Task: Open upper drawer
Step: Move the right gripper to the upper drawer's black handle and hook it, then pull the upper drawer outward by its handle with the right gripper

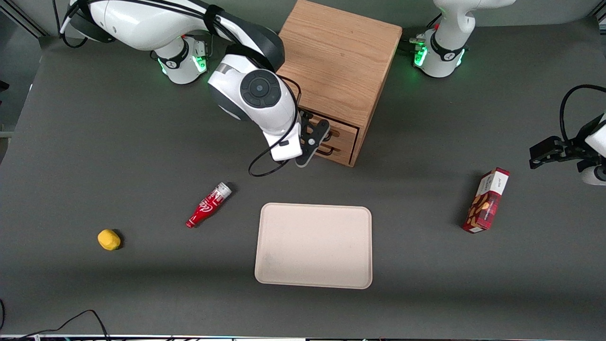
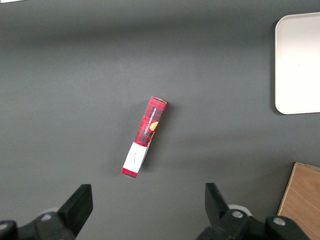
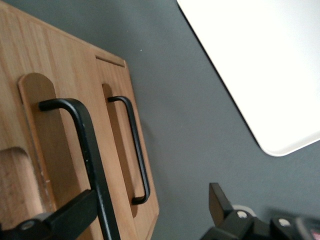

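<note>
Fingers (image 3: 75, 212) spread wide. They straddle the upper drawer's black handle (image 3: 87, 145), nothing clamped.

Front view:
- Oak cabinet (image 1: 338, 61) sits at upper middle of frame on the grey table (image 1: 426, 142).
- Upper drawer (image 1: 344, 133) is the top one of two in the cabinet's front. It looks shut. Bottom drawer (image 1: 342, 154) is directly under it.
- Gripper (image 1: 318, 142) is just in front of the drawer fronts, at handle height, with its fingertips toward the table.
- Cream tray (image 1: 265, 279) is at lower middle of frame, nearer the camera than the cabinet.
- Red bottle (image 1: 208, 205) lies on its side beside the tray, toward the working arm's end.
- Yellow lump (image 1: 109, 239) is farther out toward that same end.
- Red snack box (image 1: 487, 201) is toward the parked arm's end, well apart from the tray.

Left wrist view:
- Snack box (image 2: 145, 137) lies flat at mid-frame.
- Tray corner (image 2: 300, 60) shows at the upper edge of frame, cabinet corner (image 2: 302, 200) at the lower edge.

Right wrist view:
- Gripper (image 3: 152, 192) is close up on the cabinet's front.
- Upper drawer front (image 3: 60, 65) fills the near wood. Its handle bar passes between the fingers, tight against one and clear of the second.
- Can't tell if that near finger touches the bar.
- Bottom drawer (image 3: 117, 85) and its matching handle (image 3: 137, 150) are just past it.
- Tray (image 3: 260, 65) is out on the table.
</note>
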